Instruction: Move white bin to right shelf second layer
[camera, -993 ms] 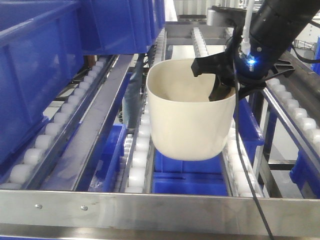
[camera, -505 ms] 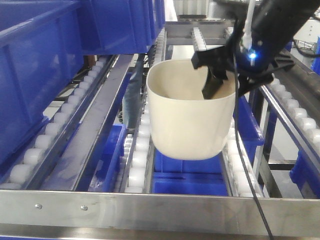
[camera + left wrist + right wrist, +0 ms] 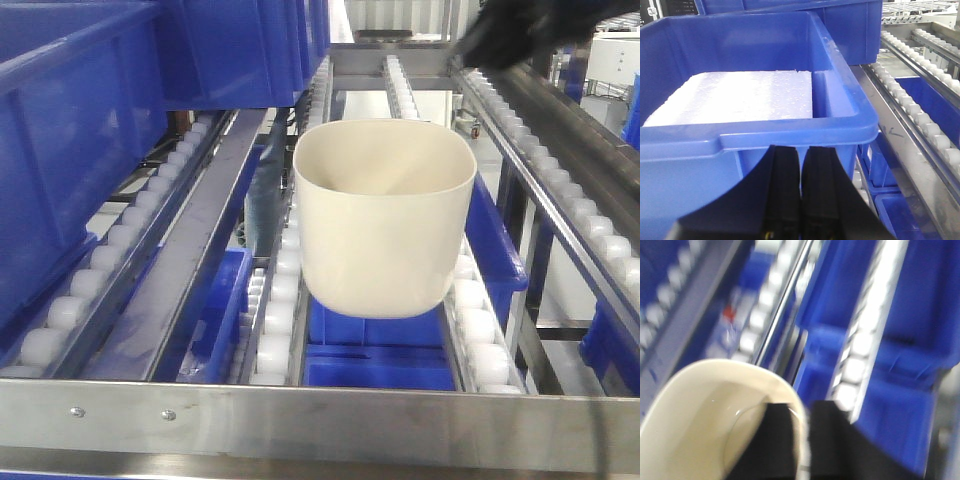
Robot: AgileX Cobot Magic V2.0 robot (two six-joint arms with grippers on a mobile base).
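Front view: white bin (image 3: 383,215) sits upright on roller tracks of right shelf second layer (image 3: 300,415), behind front crossbar; placement looks done, only arm retreat left. Dark blur top right, prob. right arm (image 3: 520,30); claw not discernible.

Left wrist view: left gripper (image 3: 800,175) fingers pressed together, holding nothing, facing blue crate (image 3: 790,125).

Right wrist view: blurred; right gripper (image 3: 805,440) fingers clear of bin rim, moving away. Bin released.

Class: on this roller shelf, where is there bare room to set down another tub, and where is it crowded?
Free: the roller tracks between the white bin and the front crossbar, and the track to its right. Crowded: the left side, filled by blue crates.
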